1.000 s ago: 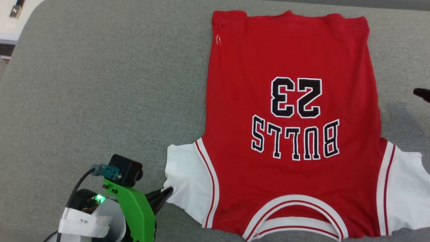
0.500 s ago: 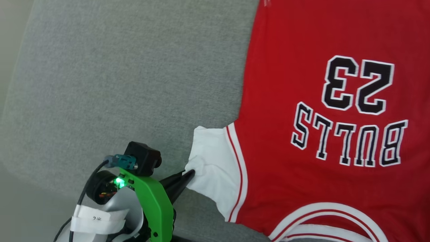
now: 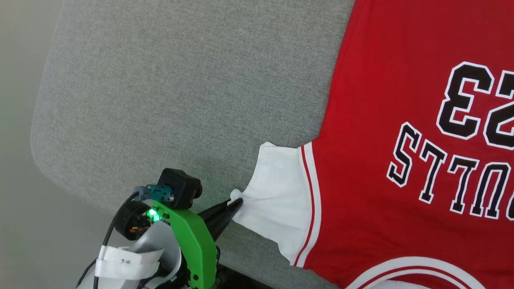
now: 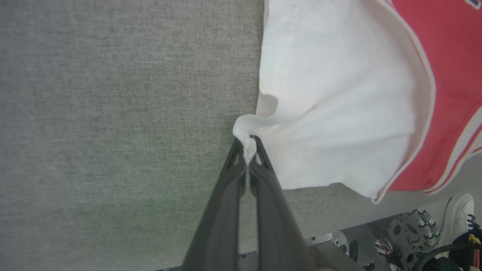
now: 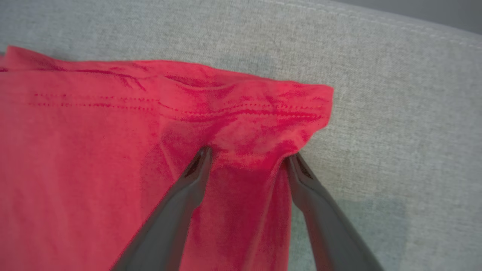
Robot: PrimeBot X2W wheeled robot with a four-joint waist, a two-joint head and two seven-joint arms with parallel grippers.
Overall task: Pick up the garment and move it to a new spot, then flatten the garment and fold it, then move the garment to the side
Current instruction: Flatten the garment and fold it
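Red garment (image 3: 381,100) flat on grey cushion (image 3: 160,100). Left gripper (image 4: 247,147) pinches near sleeve (image 4: 331,113) edge, probably to pull it taut; right gripper (image 5: 248,160) spread astride far hem corner (image 5: 301,101).

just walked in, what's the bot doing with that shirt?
The two-armed robot is working on a red jersey shirt with white short sleeves, spread print-up on a grey fabric-covered surface. Its left end effector is shut on the edge of one white sleeve. Its right end effector is open, with its fingers straddling a bunched corner of the red hem, not pinching it. The part of the shirt in view lies flat and unfolded.
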